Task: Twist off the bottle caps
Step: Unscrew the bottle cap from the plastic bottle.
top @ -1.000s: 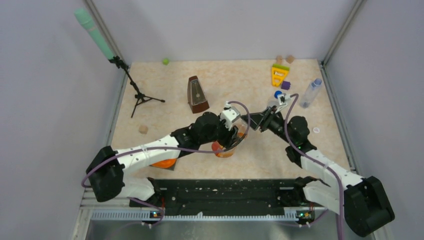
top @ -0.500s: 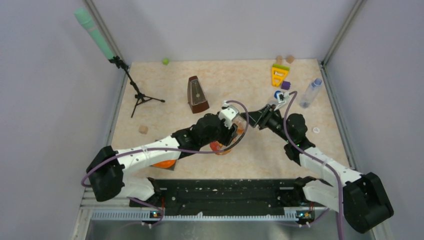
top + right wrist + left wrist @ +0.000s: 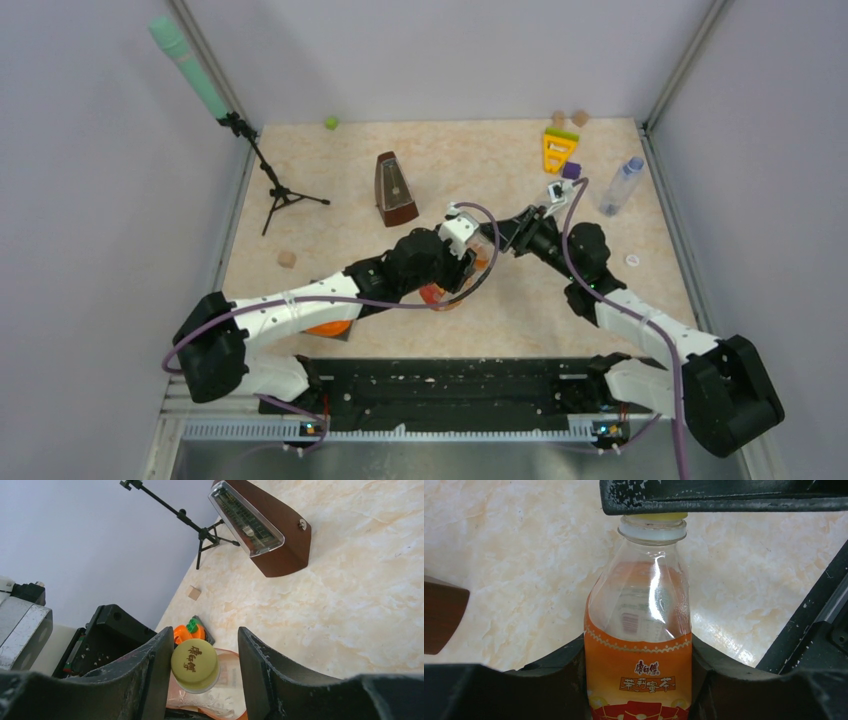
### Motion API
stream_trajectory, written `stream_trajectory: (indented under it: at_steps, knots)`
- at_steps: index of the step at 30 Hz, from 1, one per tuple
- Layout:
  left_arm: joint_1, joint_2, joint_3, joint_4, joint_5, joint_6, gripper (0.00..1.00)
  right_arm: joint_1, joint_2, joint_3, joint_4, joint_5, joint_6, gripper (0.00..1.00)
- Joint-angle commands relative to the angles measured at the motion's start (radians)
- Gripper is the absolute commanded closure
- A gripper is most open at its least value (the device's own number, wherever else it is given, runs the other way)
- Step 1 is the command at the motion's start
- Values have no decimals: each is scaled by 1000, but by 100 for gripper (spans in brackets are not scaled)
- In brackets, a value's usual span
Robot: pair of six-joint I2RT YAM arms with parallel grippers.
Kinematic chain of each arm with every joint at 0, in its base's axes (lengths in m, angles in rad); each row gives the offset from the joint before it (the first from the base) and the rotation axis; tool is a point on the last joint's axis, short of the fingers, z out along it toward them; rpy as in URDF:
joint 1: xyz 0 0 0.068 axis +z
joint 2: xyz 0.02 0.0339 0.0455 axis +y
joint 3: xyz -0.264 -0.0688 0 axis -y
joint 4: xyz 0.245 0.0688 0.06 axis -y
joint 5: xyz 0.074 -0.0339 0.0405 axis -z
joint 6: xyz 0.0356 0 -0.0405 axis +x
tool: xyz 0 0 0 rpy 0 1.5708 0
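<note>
My left gripper (image 3: 462,255) (image 3: 639,655) is shut on the squat orange-labelled bottle (image 3: 639,675) (image 3: 441,294) and holds it by its body. The yellow cap (image 3: 194,663) (image 3: 655,516) sits on the bottle's neck. My right gripper (image 3: 205,636) (image 3: 497,240) is open around this cap. Its left finger touches the cap, and a gap shows on the other side. A slim clear bottle (image 3: 620,186) stands by the right wall. A small white cap (image 3: 632,260) lies on the table to the right. The blue cap and the third bottle are hidden.
A brown metronome (image 3: 396,188) (image 3: 260,527) stands just behind the grippers. A microphone tripod (image 3: 278,192) is at the back left. A yellow toy (image 3: 558,148), a purple block (image 3: 571,170) and wooden discs (image 3: 570,118) are at the back right. An orange toy (image 3: 330,327) lies under my left arm.
My right arm has moved only slightly, keeping its open fingers by the yellow cap. Its wrist now hides the blue cap. My left gripper shifted slightly back with the bottle.
</note>
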Motion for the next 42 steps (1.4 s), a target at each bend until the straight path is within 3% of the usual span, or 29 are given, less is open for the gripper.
stream_trajectory:
  at_steps: [1, 13, 18, 27, 32, 36, 42]
  knots:
    - [-8, -10, 56, 53, -11, 16, 100, 12, 15, 52, 16, 9, -10, 51]
    - [-8, -10, 55, 56, -15, 14, 100, 20, 28, 55, 6, -2, -12, 52]
    - [-8, -12, 57, 49, -11, 10, 100, 23, 20, 36, 24, 7, -1, 76]
    - [-2, -70, 15, 98, 16, -45, 100, 23, 6, 41, 54, -40, 10, 99]
    - [75, -95, 11, 108, 315, -44, 100, 20, -25, 36, 108, -91, 24, 100]
    - [176, -86, 5, 140, 653, -72, 100, 6, -37, 40, 162, -149, 47, 100]
    - [276, -59, -2, 236, 969, -171, 100, -73, -15, -14, 421, -262, 209, 100]
